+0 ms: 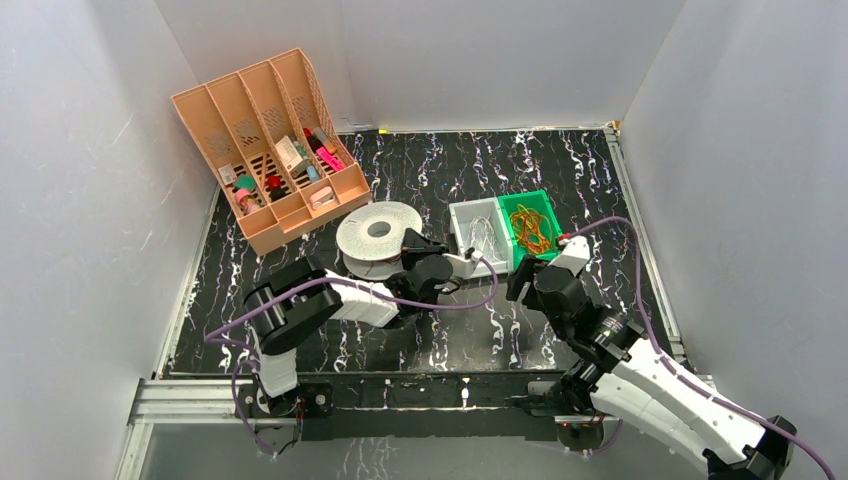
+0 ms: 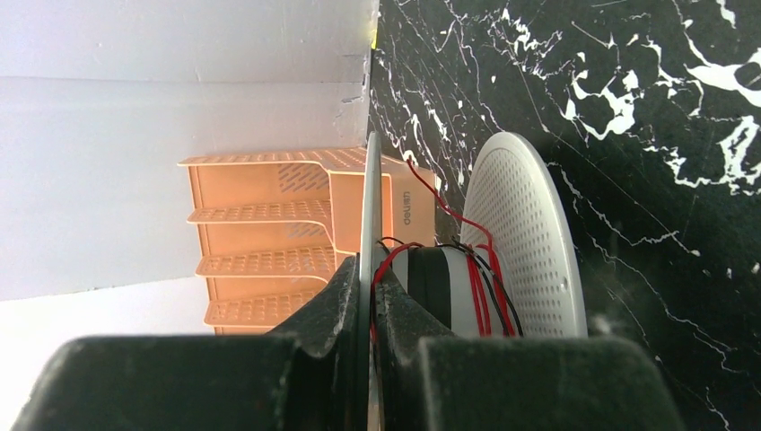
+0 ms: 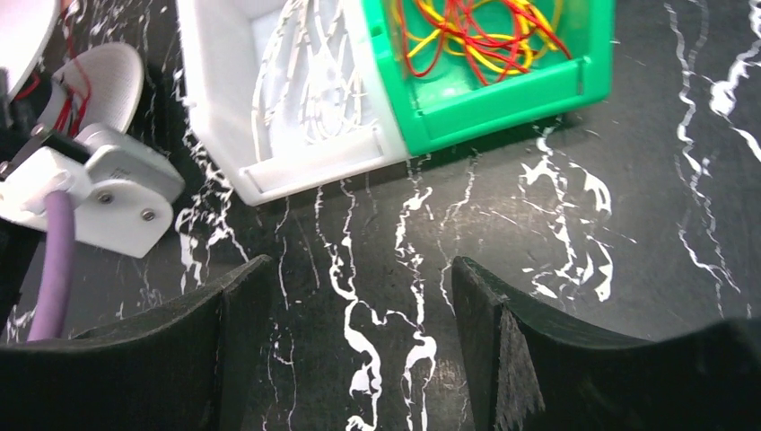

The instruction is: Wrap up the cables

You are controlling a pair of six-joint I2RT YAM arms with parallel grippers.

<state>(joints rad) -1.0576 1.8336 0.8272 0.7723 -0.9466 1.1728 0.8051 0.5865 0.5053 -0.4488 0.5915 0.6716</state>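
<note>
A white spool (image 1: 378, 235) stands on the table with thin red cable (image 2: 480, 301) and some black wire wound round its core. My left gripper (image 2: 369, 274) is shut on the spool's thin near flange (image 2: 369, 197), and a strand of the red cable runs past the inner finger. In the top view the left gripper (image 1: 412, 248) sits at the spool's right edge. My right gripper (image 3: 359, 296) is open and empty, low over the table just in front of the bins; in the top view it (image 1: 518, 283) is below the green bin.
A green bin (image 1: 548, 210) holds tangled red and yellow wires (image 3: 476, 27). A white bin (image 1: 462, 222) beside it holds white cables (image 3: 305, 81). An orange file organiser (image 1: 270, 140) with small items stands at the back left. White walls surround the table.
</note>
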